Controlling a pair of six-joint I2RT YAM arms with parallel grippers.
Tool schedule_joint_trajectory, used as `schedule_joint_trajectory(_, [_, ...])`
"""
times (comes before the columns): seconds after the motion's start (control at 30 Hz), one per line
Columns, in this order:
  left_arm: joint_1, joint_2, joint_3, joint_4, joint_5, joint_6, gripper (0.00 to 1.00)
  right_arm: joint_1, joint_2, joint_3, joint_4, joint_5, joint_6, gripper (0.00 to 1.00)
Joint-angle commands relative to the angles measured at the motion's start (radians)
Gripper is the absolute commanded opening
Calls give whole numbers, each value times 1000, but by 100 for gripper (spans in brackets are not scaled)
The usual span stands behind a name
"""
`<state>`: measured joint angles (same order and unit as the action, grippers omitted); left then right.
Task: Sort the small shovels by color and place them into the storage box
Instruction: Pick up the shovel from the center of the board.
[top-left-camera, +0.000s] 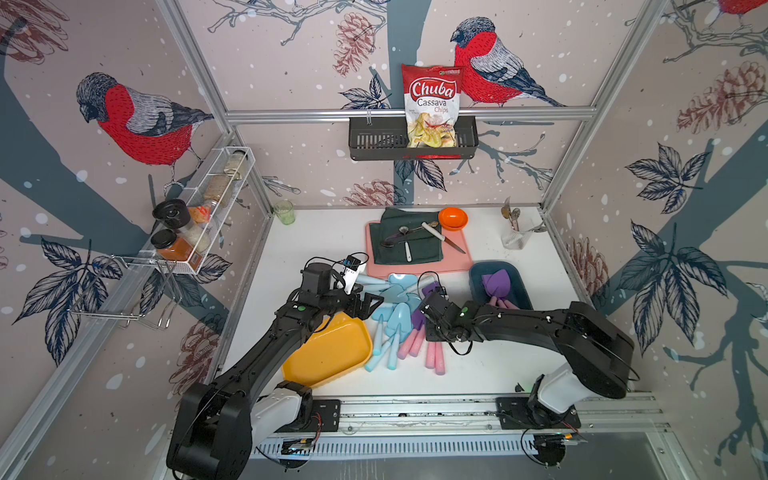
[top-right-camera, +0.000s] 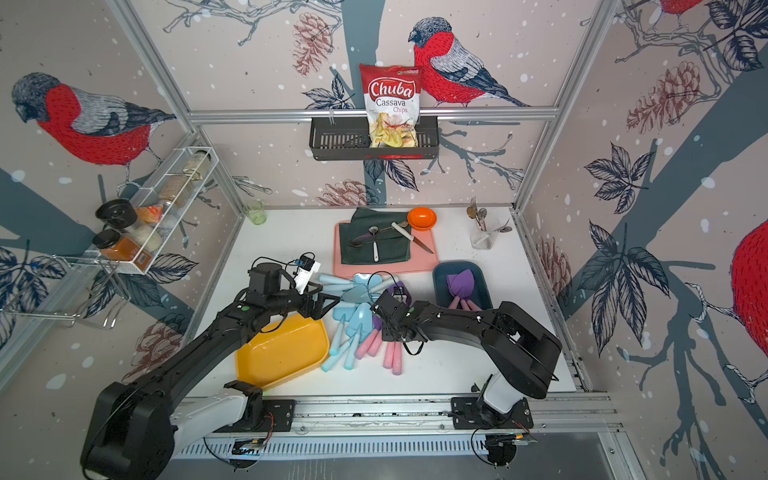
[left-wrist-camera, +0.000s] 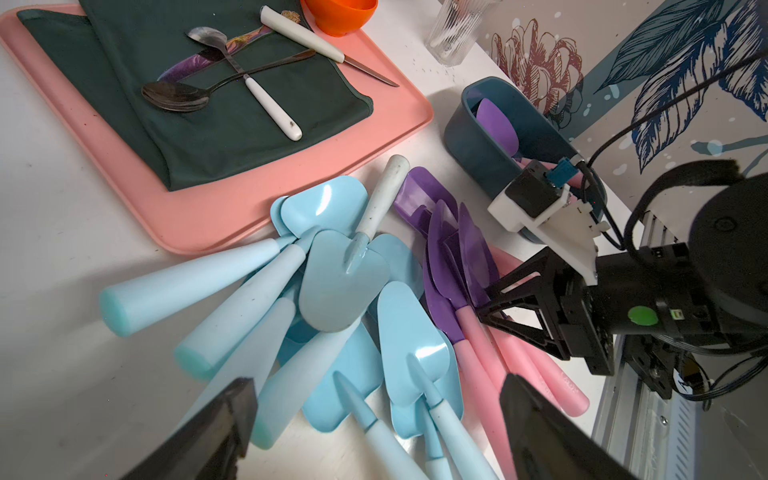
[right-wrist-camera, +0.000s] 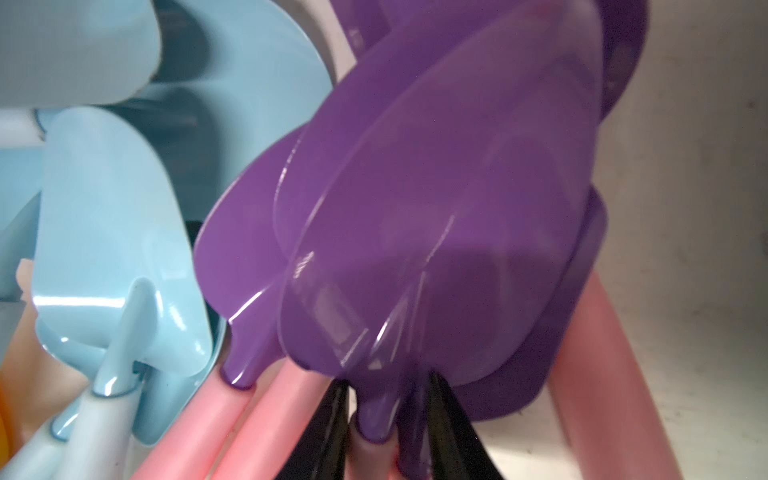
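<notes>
Closest to me, the left arm (top-left-camera: 257, 353) rises from the rail (top-left-camera: 415, 409) at 7 o'clock. It stretches toward 1 o'clock across the yellow tray (top-left-camera: 332, 357), wrist held level at the edge of the pile in the middle of the table. The left gripper (top-left-camera: 374, 305) hangs spread wide and holds nothing. Its fingers (left-wrist-camera: 232, 411) sit well apart just above the light blue shovels (top-left-camera: 395, 316).

The right arm (top-left-camera: 519, 324) comes in from 5 o'clock with its elbow high. Its forearm reaches toward 9 o'clock and its wrist tips downward. The right gripper (right-wrist-camera: 388, 380) is closing around the neck of a purple shovel (right-wrist-camera: 436, 249), where blade meets pink handle. That shovel lies in the bunch at 3 o'clock of the blue ones.

More purple shovels (top-left-camera: 496, 282) lie in the dark blue storage box (top-left-camera: 477, 282) at 2 o'clock of the pile, handles toward 6 o'clock.
</notes>
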<state>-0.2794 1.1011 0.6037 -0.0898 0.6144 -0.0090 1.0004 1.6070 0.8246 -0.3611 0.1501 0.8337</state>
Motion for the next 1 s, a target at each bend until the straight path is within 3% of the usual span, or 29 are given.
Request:
schedule_joint_trajectory(0.0, [7, 0, 4, 12, -12, 21, 95, -6, 40, -5, -47, -55, -15, 30])
schedule_joint_trajectory(0.27, [11, 28, 9, 10, -13, 24, 95, -22, 29, 36, -66, -31, -40, 17])
schedule_joint_trajectory(0.5, [12, 44, 24, -2, -7, 27, 95, -13, -100, 38, -82, 20, -47, 12])
schedule_joint_trajectory(0.77, [10, 57, 71, -10, 143, 34, 93, -32, -289, -12, 32, 43, -59, 9])
schedule_joint_trajectory(0.97, [-99, 140, 141, -32, 183, 94, 88, -53, -397, 10, 157, 103, -57, 9])
